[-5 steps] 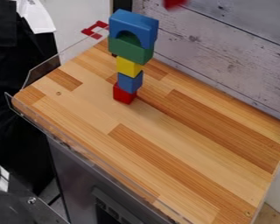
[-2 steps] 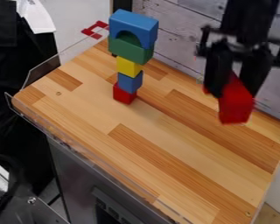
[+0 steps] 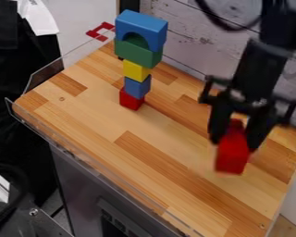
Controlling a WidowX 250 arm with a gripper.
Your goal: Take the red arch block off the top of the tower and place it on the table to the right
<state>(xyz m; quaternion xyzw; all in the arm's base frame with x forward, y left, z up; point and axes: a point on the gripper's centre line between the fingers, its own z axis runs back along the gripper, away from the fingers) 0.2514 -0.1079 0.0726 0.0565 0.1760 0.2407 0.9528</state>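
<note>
A: Where is the gripper (image 3: pixel 234 141)?
B: Over the right part of the wooden top (image 3: pixel 175 157) in this view, hanging down from the upper right. Its two fingers are closed around a red block (image 3: pixel 232 158), one on each side.
A: Does the block touch the wood?
B: I can't tell. Its lower end juts out below the fingertips.
A: What about the edges?
B: The right edge of the top is near the block. The back edge runs along the pale plank wall (image 3: pixel 218 51), behind the gripper. A clear guard (image 3: pixel 44 76) stands at the far left end, and a clear strip follows the long front edge.
A: And the tower?
B: Well apart from the gripper, toward the back left. From the bottom: red cube (image 3: pixel 131 99), blue cube (image 3: pixel 137 87), yellow block (image 3: pixel 137 71), green block (image 3: pixel 129 50), blue arch (image 3: pixel 140 25).
A: How much room lies between?
B: A broad stretch of wood, and more of it spreads from the block toward the front edge.
</note>
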